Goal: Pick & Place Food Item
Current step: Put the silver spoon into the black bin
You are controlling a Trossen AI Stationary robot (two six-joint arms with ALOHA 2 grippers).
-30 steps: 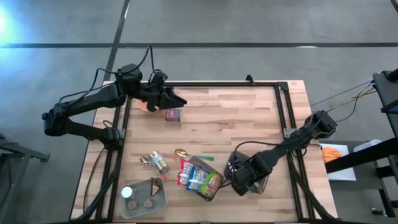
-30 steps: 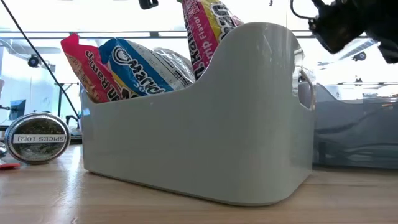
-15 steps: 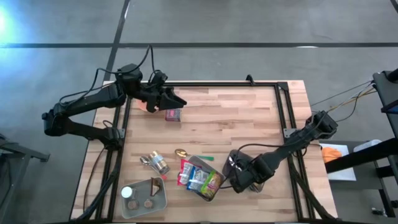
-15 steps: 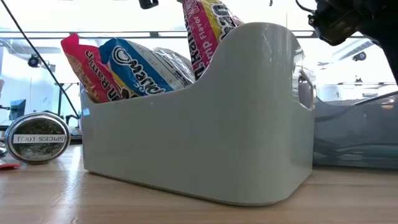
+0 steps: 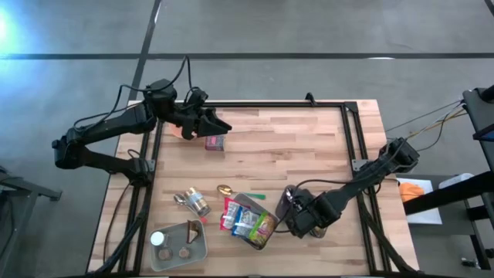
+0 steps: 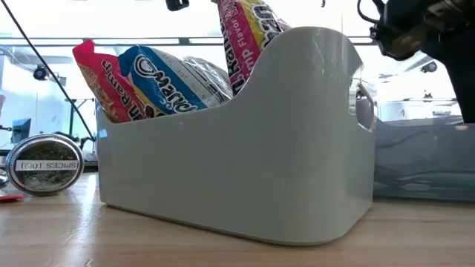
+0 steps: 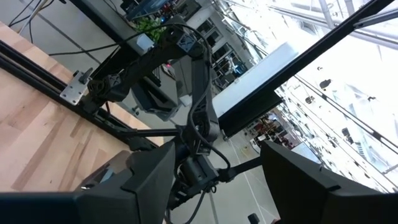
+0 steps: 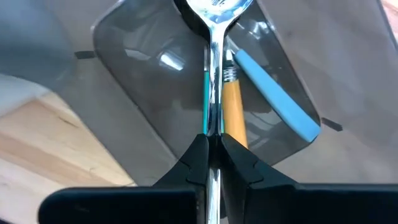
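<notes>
My right gripper point(image 8: 212, 138) points down over a clear container point(image 8: 149, 93) at the table's near right and is shut on a metal spoon point(image 8: 213, 74). A wooden-handled tool point(image 8: 233, 106) and a blue stick point(image 8: 273, 93) lie in the container. Several snack packets point(image 6: 171, 81) stand in a white bin point(image 5: 247, 222) to the container's left. A small dark-red packet point(image 5: 214, 142) lies on the table at the far left. Just above it my left gripper point(image 5: 220, 123) is held level and open, with nothing between its fingers point(image 7: 149, 180). My right gripper pinches the spoon's thin handle point(image 8: 213, 124) between its two fingertips, from above and pointing down. The handle runs crosswise to the fingers. The spoon is held roughly level with its bowl point(image 8: 214, 7) out to the side, over the container. Whether the bowl touches the container's floor, I cannot tell.
A round spice tin point(image 5: 197, 203), a gold spoon point(image 5: 224, 189) and a green stick point(image 5: 255, 196) lie near the bin. A grey tray point(image 5: 179, 245) with small round things sits at the near left. A black frame point(image 5: 351, 116) borders the table's far and right sides.
My right gripper has rolled about its own axis over the clear container, keeping its hold on the spoon.
</notes>
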